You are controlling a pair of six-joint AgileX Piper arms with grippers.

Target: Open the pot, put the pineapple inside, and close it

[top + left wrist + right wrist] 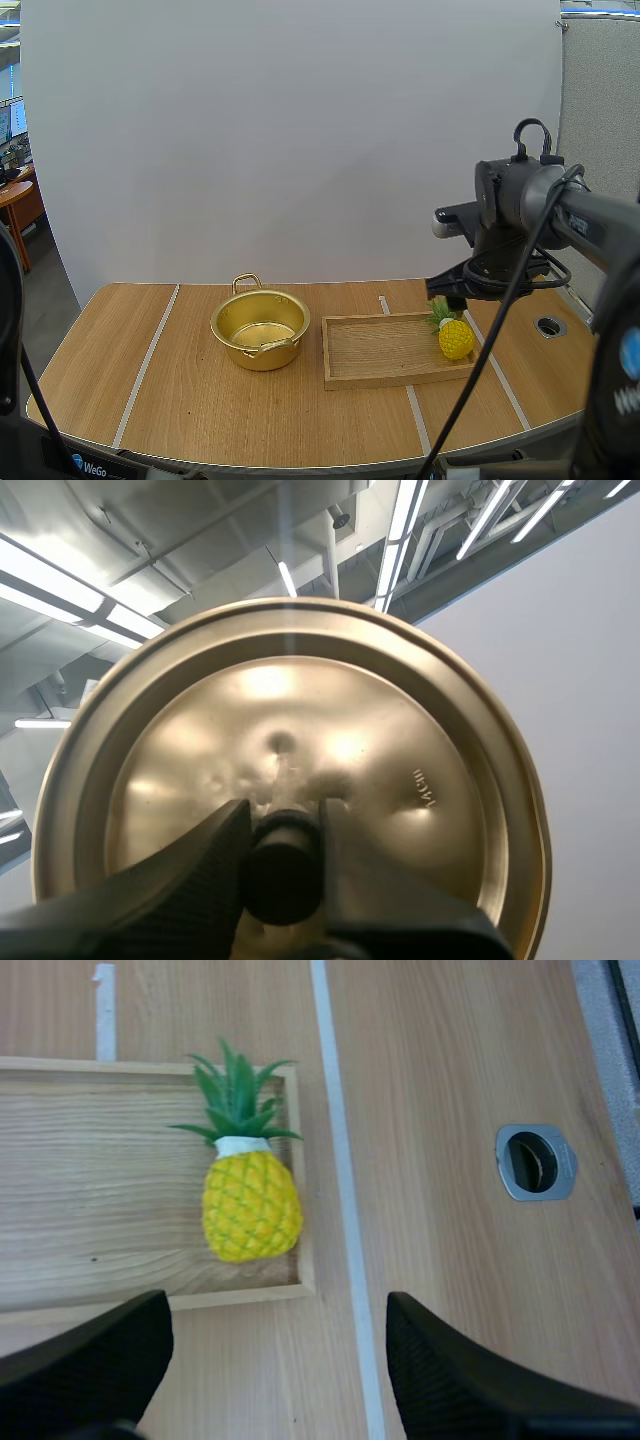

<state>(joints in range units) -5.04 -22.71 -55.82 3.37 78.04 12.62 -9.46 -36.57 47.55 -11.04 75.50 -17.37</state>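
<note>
High view: a round, brass-coloured pot stands open on the wood-grain table, left of a shallow rectangular wooden tray. A yellow, scaly pineapple with green leaves lies at the tray's right end. Right wrist view has my right gripper spread wide above the pineapple. Left wrist view adds the shiny domed lid, its black knob pinched by my left gripper.

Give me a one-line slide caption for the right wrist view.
Open right gripper hovers over a yellow pineapple with green leaves lying in the corner of a shallow wooden tray.
</note>
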